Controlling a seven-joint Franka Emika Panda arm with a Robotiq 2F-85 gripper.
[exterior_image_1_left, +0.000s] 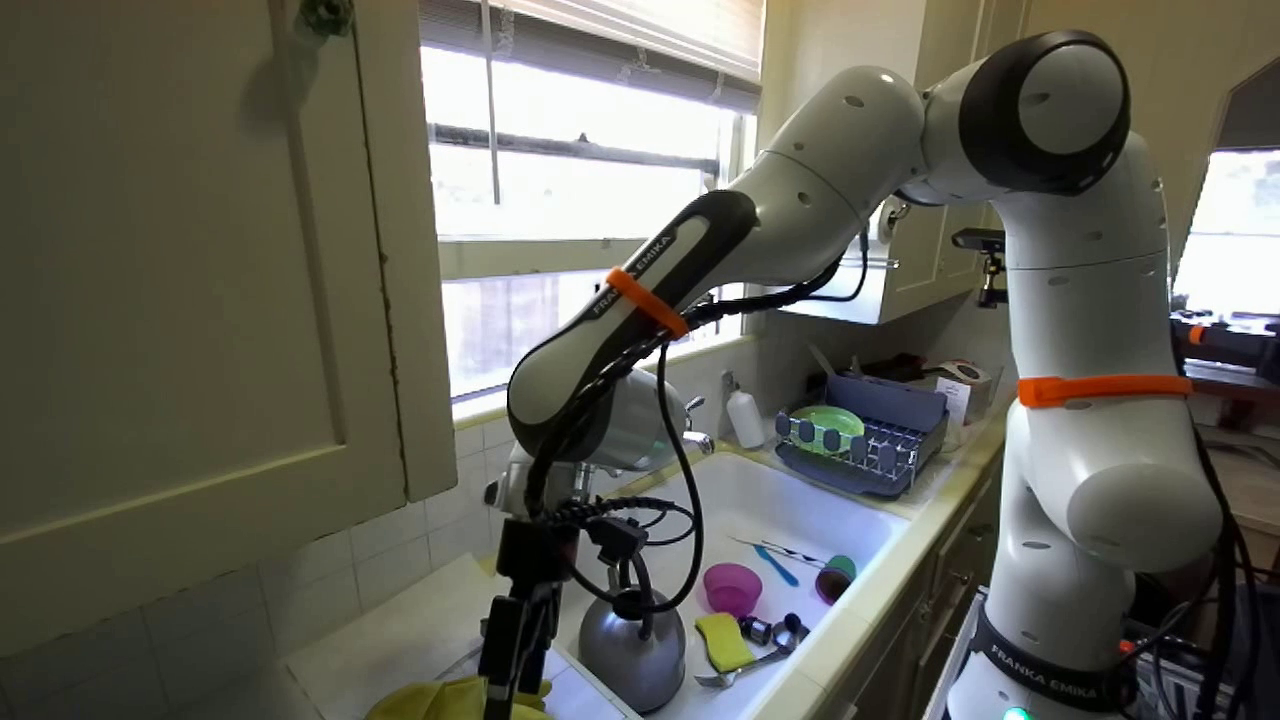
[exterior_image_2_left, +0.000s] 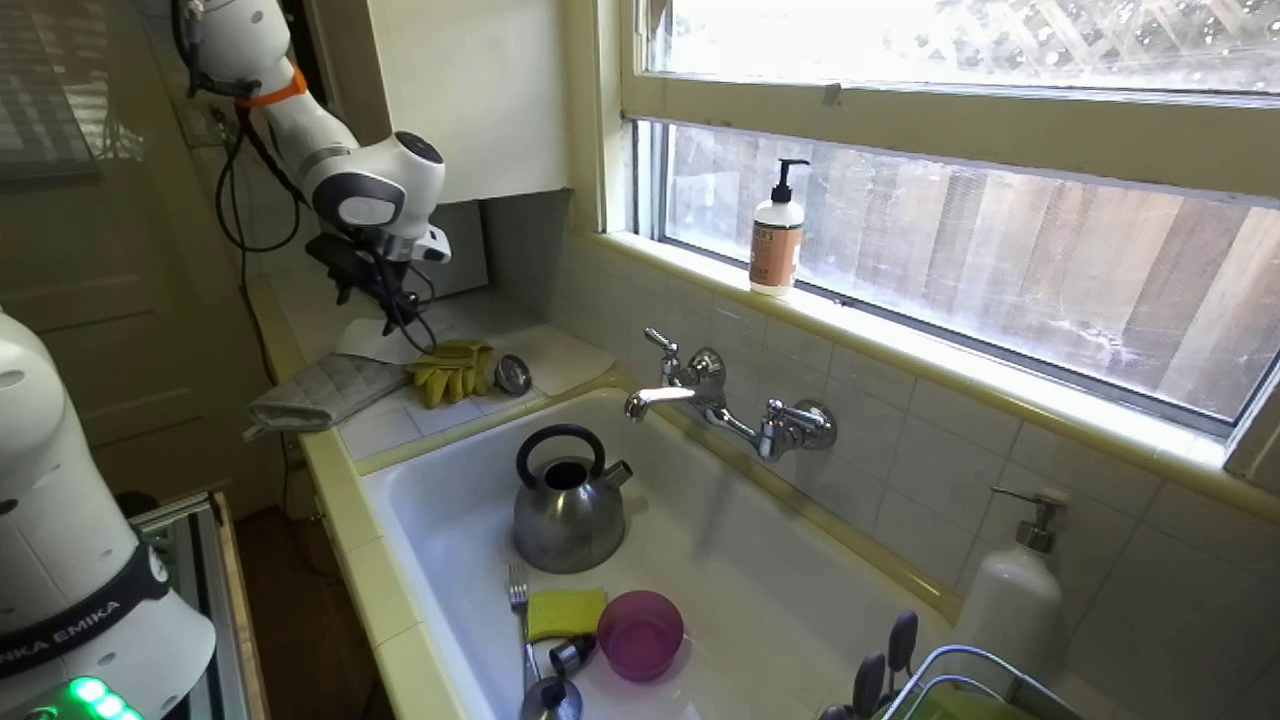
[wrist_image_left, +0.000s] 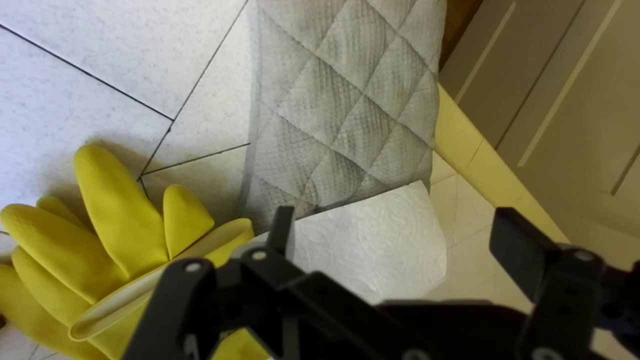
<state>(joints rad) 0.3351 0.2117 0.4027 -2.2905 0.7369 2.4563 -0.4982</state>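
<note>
Gripper (wrist_image_left: 395, 232): fingers spread wide, holding nothing, over the counter (wrist_image_left: 75, 90).
White paper towel (wrist_image_left: 370, 250): below the fingers, showing through the gap between them in the wrist view; the clearance is hard to judge. Thin and flat, it probably calls for a low, level approach and a pinch at a lifted edge.
Yellow gloves (wrist_image_left: 115, 245): just beside one finger, which partly covers them. The cuff (wrist_image_left: 125, 305) looks a firmer bite than the splayed glove tips; coming down off-line could drag them.
Quilted pad (wrist_image_left: 345, 110): ahead of the fingertips, its near end meeting the towel, so a deep pinch may catch both.
Small round metal item (exterior_image_2_left: 512, 375): past the gloves from the fingers; best kept outside the sweep.
Kettle (exterior_image_2_left: 570, 520): well apart from the fingers, upright in the sink (exterior_image_2_left: 780, 600).
</note>
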